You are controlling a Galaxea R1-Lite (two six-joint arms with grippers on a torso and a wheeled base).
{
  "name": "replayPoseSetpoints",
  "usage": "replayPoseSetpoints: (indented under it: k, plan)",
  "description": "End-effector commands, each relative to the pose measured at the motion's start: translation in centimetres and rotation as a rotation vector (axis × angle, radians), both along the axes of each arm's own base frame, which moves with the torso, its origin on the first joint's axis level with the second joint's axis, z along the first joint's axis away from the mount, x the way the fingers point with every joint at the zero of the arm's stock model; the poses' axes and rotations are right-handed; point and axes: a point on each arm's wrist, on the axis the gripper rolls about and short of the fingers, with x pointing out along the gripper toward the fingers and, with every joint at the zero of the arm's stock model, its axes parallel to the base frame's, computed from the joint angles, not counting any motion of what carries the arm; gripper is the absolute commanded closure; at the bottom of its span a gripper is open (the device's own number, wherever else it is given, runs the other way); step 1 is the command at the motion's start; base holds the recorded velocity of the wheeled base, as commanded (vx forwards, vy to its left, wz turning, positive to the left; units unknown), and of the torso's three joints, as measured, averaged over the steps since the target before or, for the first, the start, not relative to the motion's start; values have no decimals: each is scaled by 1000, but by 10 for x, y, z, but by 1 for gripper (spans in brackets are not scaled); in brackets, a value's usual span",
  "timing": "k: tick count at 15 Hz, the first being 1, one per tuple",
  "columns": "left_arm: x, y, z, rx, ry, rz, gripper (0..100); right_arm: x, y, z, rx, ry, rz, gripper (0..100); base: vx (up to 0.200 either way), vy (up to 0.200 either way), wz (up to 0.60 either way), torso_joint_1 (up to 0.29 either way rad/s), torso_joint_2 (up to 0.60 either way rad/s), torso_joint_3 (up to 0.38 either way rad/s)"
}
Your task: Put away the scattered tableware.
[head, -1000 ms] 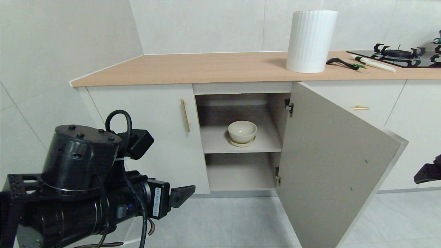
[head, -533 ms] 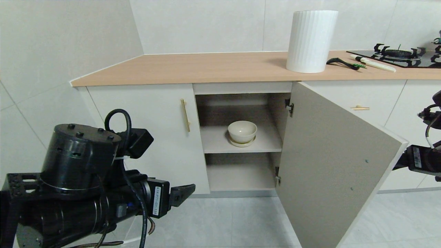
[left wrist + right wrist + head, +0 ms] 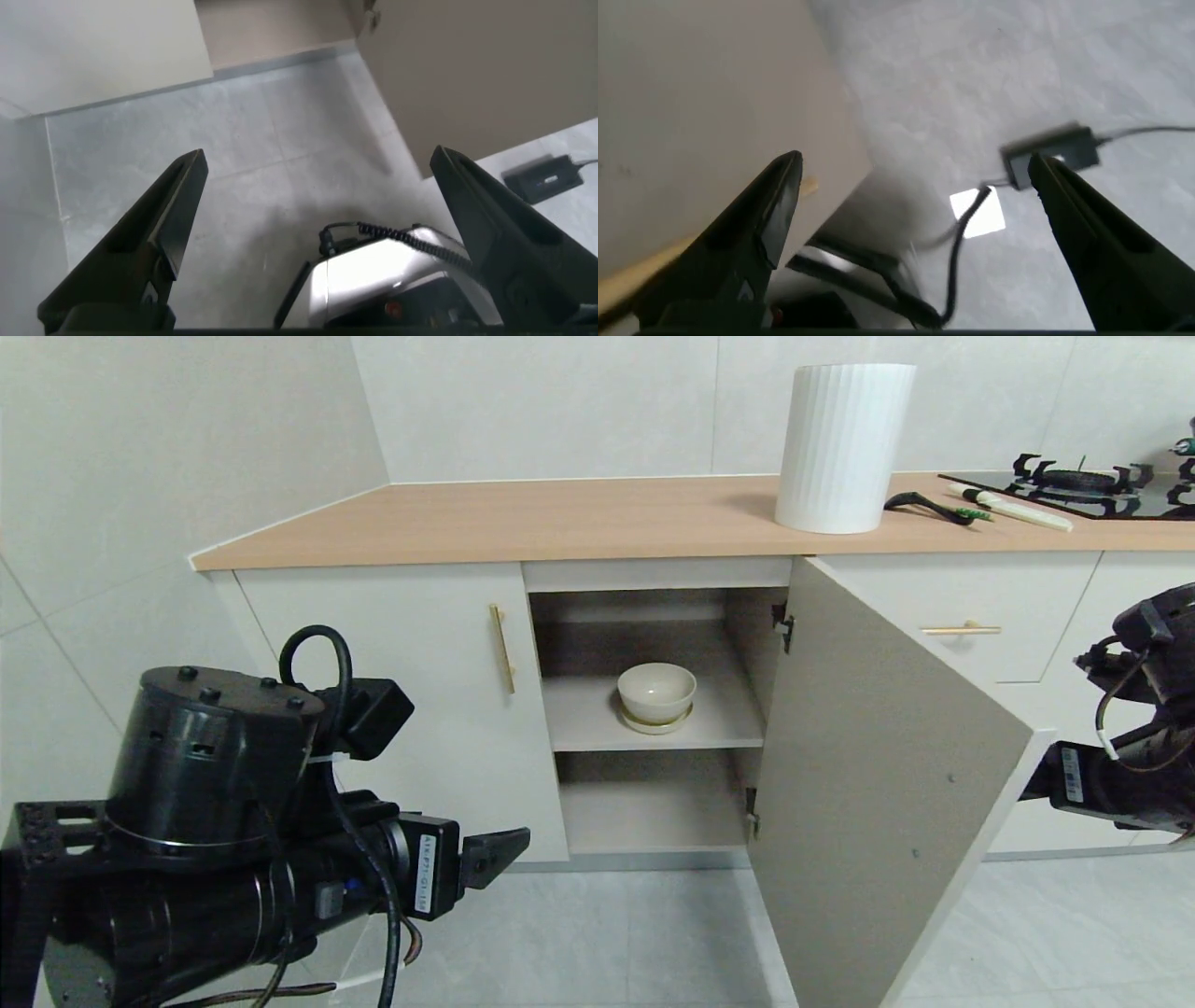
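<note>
Bowl [image 3: 656, 692] on saucer [image 3: 656, 722], upper cabinet shelf [image 3: 588, 721]; door [image 3: 878, 775] open. Left end effector [image 3: 320, 161]: spread, over floor [image 3: 234, 121]. Right end effector [image 3: 915, 166]: spread, beside door edge.

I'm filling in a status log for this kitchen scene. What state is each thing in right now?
right cabinet door: open, swung out from its hinges.
left cabinet door: shut.
drawer: shut.
bowl: upright, on a plate on the upper shelf.
white ribbed container: upright on the countertop.
left gripper: open, holding nothing.
right gripper: open, holding nothing.
</note>
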Motion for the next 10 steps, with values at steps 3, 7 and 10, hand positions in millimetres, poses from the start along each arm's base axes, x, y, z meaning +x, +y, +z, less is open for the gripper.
replayPoseSetpoints:
  k: [3, 7, 10]
  plan:
    - [1, 2, 2, -5, -8, 11, 0, 1, 32, -11, 26, -12, 98, 0, 0, 0, 0, 0, 0, 0]
    - [10, 11, 5, -9, -18, 67, 0, 16, 79, -22, 41, -58, 249, 0, 0, 0, 0, 0, 0, 0]
    - [15, 18, 6, -8, -23, 104, 0, 48, 119, -36, 83, -96, 346, 0, 0, 0, 0, 0, 0, 0]
